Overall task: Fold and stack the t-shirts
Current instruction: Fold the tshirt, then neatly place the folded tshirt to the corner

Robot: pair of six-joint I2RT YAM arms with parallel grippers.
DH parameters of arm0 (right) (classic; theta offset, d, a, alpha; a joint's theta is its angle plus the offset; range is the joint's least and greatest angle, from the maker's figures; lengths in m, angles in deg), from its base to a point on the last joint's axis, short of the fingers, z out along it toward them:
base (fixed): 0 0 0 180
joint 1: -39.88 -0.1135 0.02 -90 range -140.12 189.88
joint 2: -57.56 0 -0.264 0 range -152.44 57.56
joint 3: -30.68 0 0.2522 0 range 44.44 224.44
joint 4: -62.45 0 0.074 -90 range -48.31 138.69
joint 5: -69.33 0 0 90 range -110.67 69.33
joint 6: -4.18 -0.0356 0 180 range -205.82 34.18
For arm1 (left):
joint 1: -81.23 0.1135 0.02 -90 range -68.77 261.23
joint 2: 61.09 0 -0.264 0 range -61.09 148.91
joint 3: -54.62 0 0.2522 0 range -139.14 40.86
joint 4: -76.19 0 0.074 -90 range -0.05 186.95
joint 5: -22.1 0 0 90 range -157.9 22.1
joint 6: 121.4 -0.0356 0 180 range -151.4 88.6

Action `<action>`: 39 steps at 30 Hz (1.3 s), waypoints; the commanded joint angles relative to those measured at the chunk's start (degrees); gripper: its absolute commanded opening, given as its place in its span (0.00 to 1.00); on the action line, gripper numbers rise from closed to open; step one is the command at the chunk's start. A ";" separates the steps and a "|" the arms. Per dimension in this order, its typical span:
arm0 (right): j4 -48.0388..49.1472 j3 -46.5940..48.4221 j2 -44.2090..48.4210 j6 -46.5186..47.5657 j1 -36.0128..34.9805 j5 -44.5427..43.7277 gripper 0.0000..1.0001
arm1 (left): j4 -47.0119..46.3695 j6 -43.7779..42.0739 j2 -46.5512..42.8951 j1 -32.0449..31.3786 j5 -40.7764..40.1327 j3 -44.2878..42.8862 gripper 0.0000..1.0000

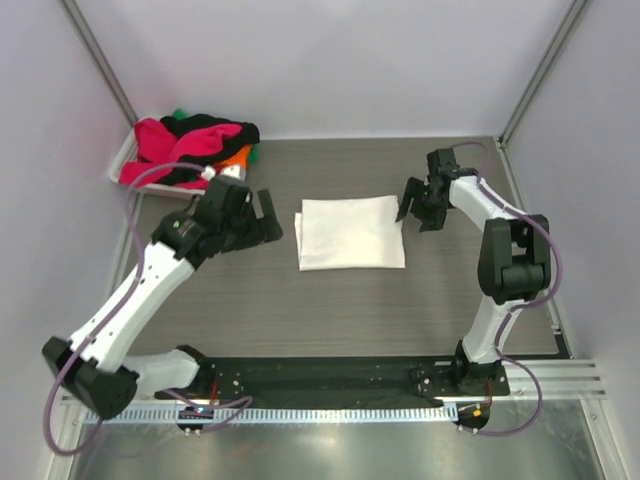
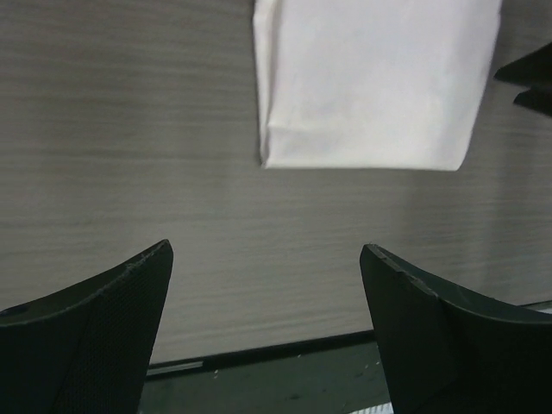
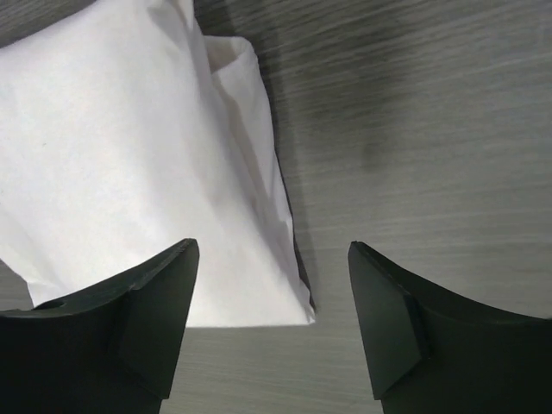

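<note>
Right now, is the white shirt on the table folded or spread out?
Folded. The white shirt lies as a compact rectangle, no sleeves showing; the right wrist view shows layers at its edge.

A white t-shirt point(image 1: 350, 232), folded into a flat rectangle with no print showing, lies at the middle of the counter point(image 1: 300, 310) in front of me. The unfolded t-shirts point(image 1: 195, 148), magenta-pink, black, orange and green, sit crumpled in a heap at my far left corner.

The white t-shirt point(image 1: 351, 232) is soft matt cloth, the table point(image 1: 250, 300) matt wood-grain, the tool fingers point(image 2: 86, 336) rough black plastic.
</note>
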 commanded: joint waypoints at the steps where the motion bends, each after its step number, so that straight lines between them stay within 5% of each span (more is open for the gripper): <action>1: 2.57 3.99 -4.07 1.79 1.05 4.33 0.74 | 4.61 -0.74 -8.98 -0.16 -2.84 8.75 0.91; 13: 13.46 1.73 -14.26 -1.80 1.58 13.73 0.50 | 5.22 -0.38 -31.26 -0.16 -7.24 22.84 0.96; 21: 16.55 -1.01 -16.21 -2.34 1.67 11.13 0.01 | 5.74 0.58 -40.32 -0.16 -10.75 25.49 0.97; 29: 6.01 9.70 -18.40 1.88 5.09 -12.08 0.01 | 6.89 -0.30 -38.66 -0.16 -12.86 23.81 0.98; 39: -3.75 46.83 -36.22 6.71 13.27 -27.84 0.01 | 5.40 -0.21 -40.14 -0.16 -13.39 25.40 0.98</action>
